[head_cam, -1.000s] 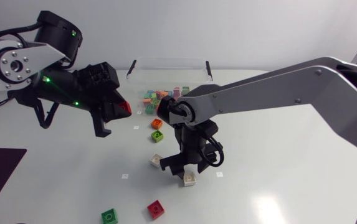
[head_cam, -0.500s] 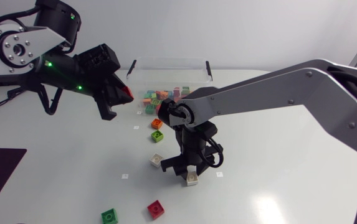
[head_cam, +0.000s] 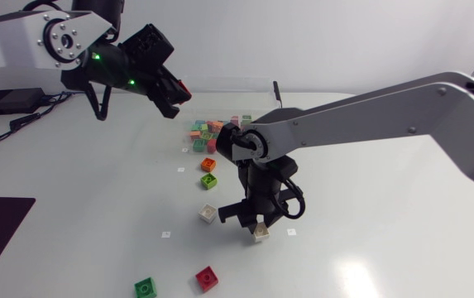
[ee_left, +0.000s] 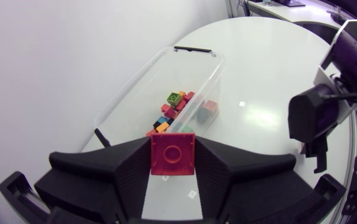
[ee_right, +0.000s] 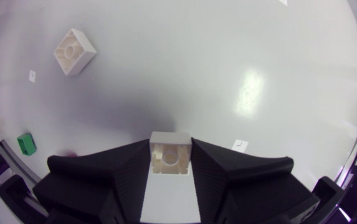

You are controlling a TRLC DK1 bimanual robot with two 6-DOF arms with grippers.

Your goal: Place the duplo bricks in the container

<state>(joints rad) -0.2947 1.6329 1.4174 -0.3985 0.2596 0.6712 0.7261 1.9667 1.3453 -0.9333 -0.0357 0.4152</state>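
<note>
By the container [ee_left: 142,87], left gripper [ee_left: 172,167] — clamped on red brick [ee_left: 173,151]

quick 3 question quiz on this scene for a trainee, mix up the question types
1. True or false: the left tool is shut on a red brick.
2. Pick one: the right tool is shut on a brick that is A green, B white, C orange.
3. Short answer: is the container empty?

Key: 1 true; 2 B; 3 no, bricks already lie in it.
</note>
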